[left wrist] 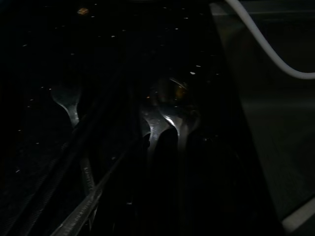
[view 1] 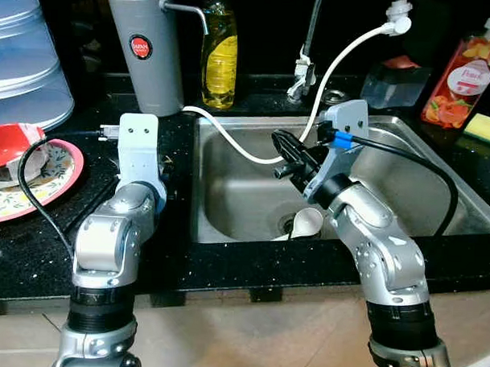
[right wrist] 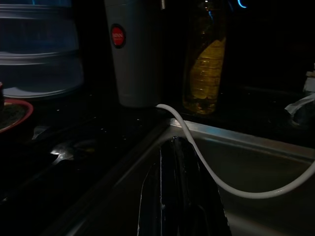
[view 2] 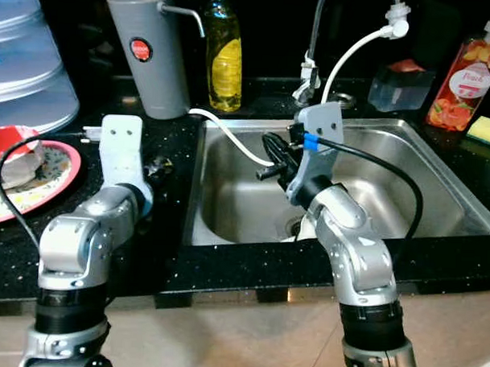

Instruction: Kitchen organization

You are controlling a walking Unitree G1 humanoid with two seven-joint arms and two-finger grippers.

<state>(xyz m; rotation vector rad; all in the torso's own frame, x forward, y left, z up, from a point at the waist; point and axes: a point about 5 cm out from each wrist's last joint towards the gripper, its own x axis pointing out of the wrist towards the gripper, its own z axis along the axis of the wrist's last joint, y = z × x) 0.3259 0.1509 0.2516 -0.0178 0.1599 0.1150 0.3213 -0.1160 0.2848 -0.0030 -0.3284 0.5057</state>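
Silver arms frame a steel sink (view 1: 406, 169). Right jaws (view 1: 288, 157) hang closed and empty over it, a white hose (view 1: 230, 141) just beyond; left jaws (view 1: 166, 171) cannot be judged above worktop (view 1: 33, 249) spoons (left wrist: 167, 115). Snagging the hose seems the likeliest risk.

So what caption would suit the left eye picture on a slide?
Right gripper over the steel sink, left arm held above the black counter.

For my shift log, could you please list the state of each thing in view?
right gripper: fingers shut, holding nothing, above the sink.
left gripper: low over spoons on the counter.
white ladle: lying by the drain.
white hose: draped into the sink.
yellow soap bottle: upright, capped.
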